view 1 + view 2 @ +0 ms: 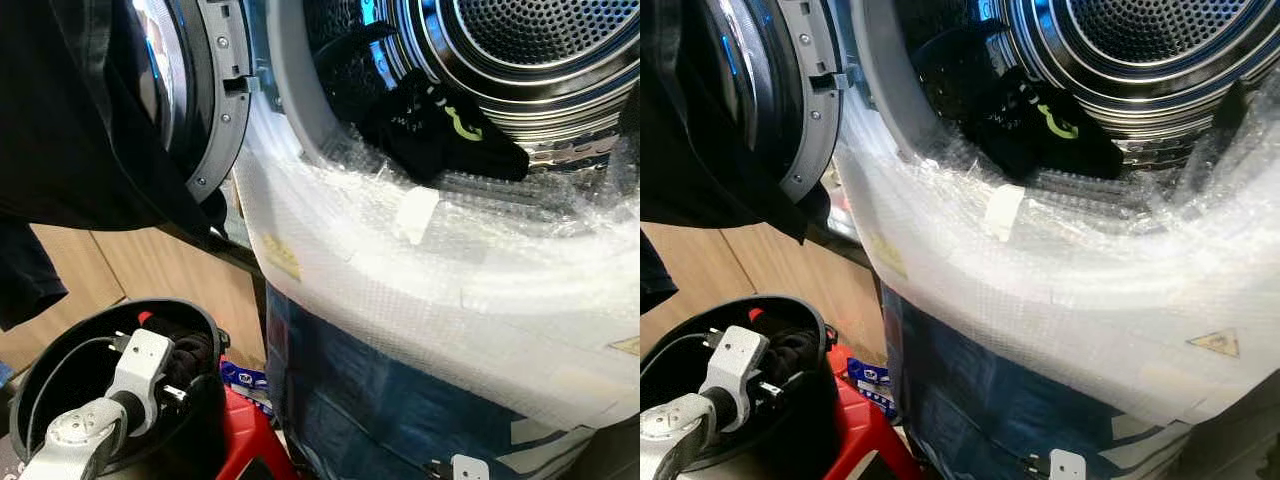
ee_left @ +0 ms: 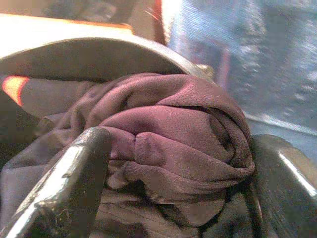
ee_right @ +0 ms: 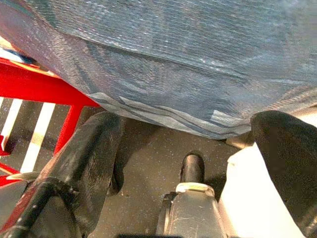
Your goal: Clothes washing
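A dark maroon garment (image 2: 173,129) lies bunched in a black round basket (image 1: 60,340) at the lower left. My left gripper (image 2: 173,198) is down inside the basket, open, with one black finger (image 2: 64,183) on each side of the bunched cloth. The washing machine's steel drum (image 1: 530,40) stands open above. A black garment with a yellow-green mark (image 1: 430,125) lies just inside the drum's lip. My right gripper (image 3: 188,144) hangs low before the machine's base, open, with nothing between its fingers.
The machine body is wrapped in bubble wrap (image 1: 420,290). Its round door (image 1: 205,90) stands swung open to the left, with black cloth (image 1: 70,110) draped in front of it. A red stool (image 1: 245,430) stands beside the basket. Wooden panels (image 1: 150,265) are behind.
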Robot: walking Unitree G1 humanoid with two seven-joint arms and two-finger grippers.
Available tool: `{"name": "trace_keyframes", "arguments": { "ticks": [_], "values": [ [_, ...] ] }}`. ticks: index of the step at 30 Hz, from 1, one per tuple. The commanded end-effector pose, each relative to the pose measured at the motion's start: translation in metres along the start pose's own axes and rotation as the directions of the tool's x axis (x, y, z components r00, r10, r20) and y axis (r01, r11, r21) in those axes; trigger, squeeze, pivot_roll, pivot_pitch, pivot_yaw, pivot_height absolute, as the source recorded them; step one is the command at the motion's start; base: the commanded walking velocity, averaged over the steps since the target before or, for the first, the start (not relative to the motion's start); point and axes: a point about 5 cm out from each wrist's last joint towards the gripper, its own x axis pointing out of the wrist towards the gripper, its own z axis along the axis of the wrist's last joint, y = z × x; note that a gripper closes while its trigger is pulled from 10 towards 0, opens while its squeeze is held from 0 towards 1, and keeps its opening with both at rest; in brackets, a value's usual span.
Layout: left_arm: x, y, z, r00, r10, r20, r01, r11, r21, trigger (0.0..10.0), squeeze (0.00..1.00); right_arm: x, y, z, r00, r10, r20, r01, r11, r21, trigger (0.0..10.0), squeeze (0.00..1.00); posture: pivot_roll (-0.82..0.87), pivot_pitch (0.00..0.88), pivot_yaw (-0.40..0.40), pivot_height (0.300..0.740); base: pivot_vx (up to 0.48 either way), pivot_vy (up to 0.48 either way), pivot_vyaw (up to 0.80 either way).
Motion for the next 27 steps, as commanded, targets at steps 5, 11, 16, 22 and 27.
{"name": "trace_keyframes", "arguments": {
  "ticks": [5, 11, 16, 22, 27],
  "values": [
    [-0.005, 0.025, 0.012, 0.983, 0.163, 0.084, -0.158, 0.986, -0.055, 10.0, 0.00, 0.000, 0.000, 0.001, 1.000, 0.000, 0.005, 0.000, 1.000, 0.005, 10.0, 0.00, 0.24, 0.000, 0.051, 0.740, 0.000, 0.000, 0.00],
    [-0.009, 0.029, 0.004, 0.976, 0.213, 0.052, -0.209, 0.976, -0.068, 10.0, 0.00, 0.000, 0.000, 0.001, 1.000, 0.000, 0.007, 0.000, 1.000, 0.004, 10.0, 0.00, 0.24, 0.000, 0.048, 0.740, 0.000, 0.000, 0.00],
    [-0.012, 0.029, -0.006, 0.977, 0.215, 0.015, -0.214, 0.976, -0.048, 10.0, 0.00, 0.000, 0.000, 0.003, 1.000, 0.002, 0.012, -0.002, 1.000, 0.005, 10.0, 0.00, 0.25, 0.000, 0.045, 0.740, 0.000, 0.000, 0.00],
    [-0.008, 0.022, -0.013, 0.978, 0.208, -0.007, -0.208, 0.976, -0.060, 10.0, 0.00, 0.000, -0.001, 0.003, 1.000, 0.006, 0.012, -0.006, 1.000, -0.002, 10.0, 0.00, 0.24, 0.003, 0.043, 0.740, 0.000, 0.000, 0.00],
    [-0.005, 0.023, -0.016, 0.970, 0.242, -0.019, -0.243, 0.968, -0.066, 10.0, 0.00, 0.000, -0.001, 0.003, 1.000, 0.008, 0.015, -0.008, 1.000, 0.000, 10.0, 0.00, 0.24, 0.010, 0.041, 0.740, 0.000, 0.000, 0.00]
  ]
}}
